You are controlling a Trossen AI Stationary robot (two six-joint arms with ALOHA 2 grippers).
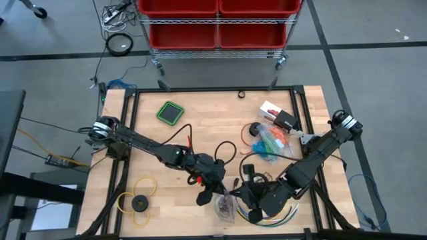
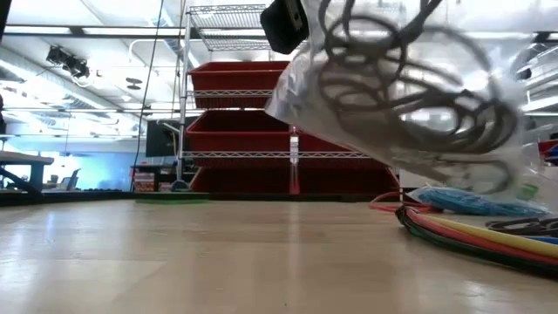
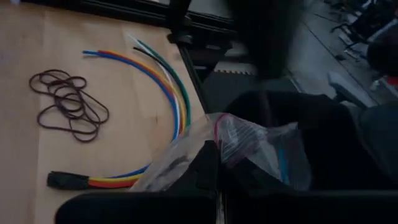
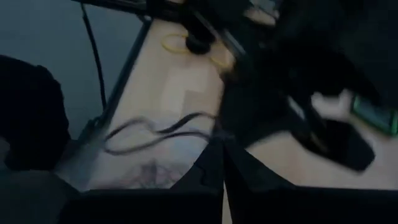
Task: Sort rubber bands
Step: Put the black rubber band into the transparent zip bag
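Note:
A clear plastic bag [image 1: 225, 204] with dark rubber bands [image 2: 410, 92] inside hangs between my two grippers near the table's front edge, clear of the wood in the low view. My left gripper [image 1: 204, 195] is shut on it from the left and my right gripper [image 1: 244, 195] is shut on it from the right. A loose bunch of dark purple rubber bands [image 3: 66, 103] lies flat on the table. Blue, green and orange rubber bands [image 1: 273, 141] lie in a heap at the right. My left gripper pinches the bag's film between its two shut fingers, close to the red zip strip at the mouth [image 3: 225, 138]. The fingers slant down from the table's left. The bag [image 2: 392, 96] hangs tilted and lifted clear. One layer or several, I cannot tell. My right gripper is shut on the bag's edge [image 4: 198, 144], pinched between its two fingers, which slant down from the table's right. The film with the dark bands [image 4: 149, 138] spreads away from the fingertips. The view is blurred, so which part of the edge cannot be told.
Long curved multicoloured cables [image 3: 163, 87] lie by the front right edge [image 1: 283, 212]. A yellow ring with a black disc [image 1: 139, 200] sits at the front left. A green square pad [image 1: 171, 112] and a white and red box [image 1: 275, 113] lie farther back.

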